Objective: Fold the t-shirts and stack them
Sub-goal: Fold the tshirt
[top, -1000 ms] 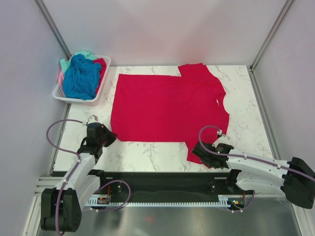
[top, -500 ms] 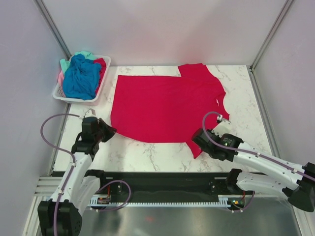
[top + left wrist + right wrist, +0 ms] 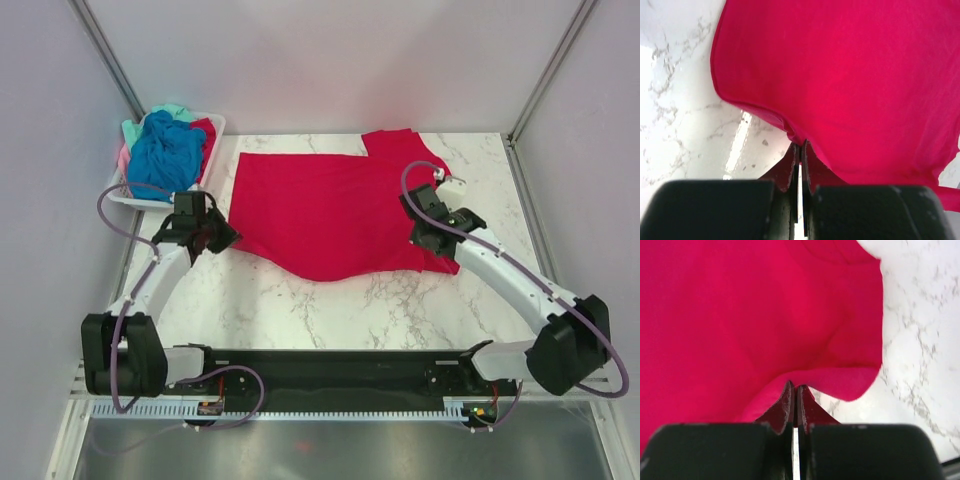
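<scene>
A crimson red t-shirt [image 3: 335, 205] lies spread on the marble table, its near edge lifted and drawn back over the rest. My left gripper [image 3: 222, 239] is shut on its near-left corner; in the left wrist view the cloth [image 3: 850, 75] runs into the closed fingertips of that gripper [image 3: 800, 145]. My right gripper [image 3: 428, 238] is shut on the near-right edge, where a fold of the shirt [image 3: 740, 315] is pinched by it [image 3: 794, 386]. More t-shirts are heaped in the basket: a bright blue one [image 3: 165, 155], teal [image 3: 170, 110], red [image 3: 205, 130] and pink [image 3: 124, 158].
The white slatted basket [image 3: 150, 203] stands at the table's back left corner, just behind my left arm. Bare marble [image 3: 330, 310] shows between the shirt and the near edge. Metal frame posts [image 3: 545, 70] and grey walls close in the table.
Both grippers have moved from the table's near edge towards the back, carrying the crimson shirt's near edge with them. The shirt's front part now is held up off the table.
</scene>
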`<state>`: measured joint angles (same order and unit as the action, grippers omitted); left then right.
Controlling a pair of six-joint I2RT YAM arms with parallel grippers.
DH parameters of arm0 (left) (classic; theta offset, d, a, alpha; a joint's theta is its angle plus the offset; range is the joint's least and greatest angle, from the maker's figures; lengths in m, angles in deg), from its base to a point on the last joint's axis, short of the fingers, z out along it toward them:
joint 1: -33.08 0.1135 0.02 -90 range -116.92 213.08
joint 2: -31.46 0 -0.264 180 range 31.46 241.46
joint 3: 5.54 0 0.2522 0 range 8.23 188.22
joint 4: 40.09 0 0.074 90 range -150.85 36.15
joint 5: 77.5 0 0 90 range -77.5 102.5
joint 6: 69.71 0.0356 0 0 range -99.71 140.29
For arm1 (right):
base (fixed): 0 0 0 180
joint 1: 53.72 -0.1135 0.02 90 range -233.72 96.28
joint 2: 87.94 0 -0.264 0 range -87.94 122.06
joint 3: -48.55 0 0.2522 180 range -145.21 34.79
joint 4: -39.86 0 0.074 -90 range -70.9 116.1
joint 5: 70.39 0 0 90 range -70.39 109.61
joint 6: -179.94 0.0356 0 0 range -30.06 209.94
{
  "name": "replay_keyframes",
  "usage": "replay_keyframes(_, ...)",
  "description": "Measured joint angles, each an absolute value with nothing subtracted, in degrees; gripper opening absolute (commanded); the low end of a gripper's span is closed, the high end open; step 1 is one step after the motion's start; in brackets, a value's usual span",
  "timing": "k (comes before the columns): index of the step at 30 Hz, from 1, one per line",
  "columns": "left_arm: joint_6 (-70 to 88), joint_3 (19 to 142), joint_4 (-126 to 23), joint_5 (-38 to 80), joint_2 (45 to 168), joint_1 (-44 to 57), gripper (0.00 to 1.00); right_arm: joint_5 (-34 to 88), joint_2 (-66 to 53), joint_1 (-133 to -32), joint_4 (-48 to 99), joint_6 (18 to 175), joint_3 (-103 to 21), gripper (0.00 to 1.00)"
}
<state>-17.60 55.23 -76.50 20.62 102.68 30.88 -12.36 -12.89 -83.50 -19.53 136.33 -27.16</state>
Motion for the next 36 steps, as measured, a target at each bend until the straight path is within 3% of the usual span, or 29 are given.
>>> replay_keyframes(11,-15.50,67.14,-77.60,20.57,120.34,33.72,0.02,-6.56,3.19,-72.83,-14.64,124.11,-41.35,0.00)
replay_keyframes(22,-14.36,76.21,-80.92,20.03,130.49,35.47,0.02,-3.53,16.92,-69.14,-13.72,117.99,-51.88,0.00)
replay_keyframes(26,-14.25,78.09,-81.57,20.09,133.17,35.54,0.07,-2.96,20.59,-67.65,-13.72,116.42,-55.58,0.00)
replay_keyframes(27,-14.23,78.68,-81.64,20.11,134.05,35.58,0.10,-2.81,21.57,-67.24,-13.70,116.07,-56.63,0.04)
replay_keyframes(28,-14.21,79.16,-81.68,20.14,134.75,35.58,0.12,-2.59,22.67,-66.82,-13.78,115.72,-57.85,0.23)
replay_keyframes(30,-14.10,80.78,-82.51,20.20,136.37,35.67,0.27,-1.89,25.60,-65.75,-14.42,114.95,-61.50,0.56)
replay_keyframes(31,-14.01,81.65,-82.89,20.25,137.00,35.75,0.46,-1.38,27.45,-65.14,-15.09,114.41,-64.28,0.78)
replay_keyframes(33,-13.68,83.82,-84.26,20.35,137.79,36.02,0.58,-0.44,31.96,-63.70,-16.01,113.66,-71.14,0.85)
replay_keyframes(36,-13.84,87.36,-85.71,20.62,137.79,36.32,0.66,2.09,39.89,-61.12,-18.24,112.55,-84.95,0.88)
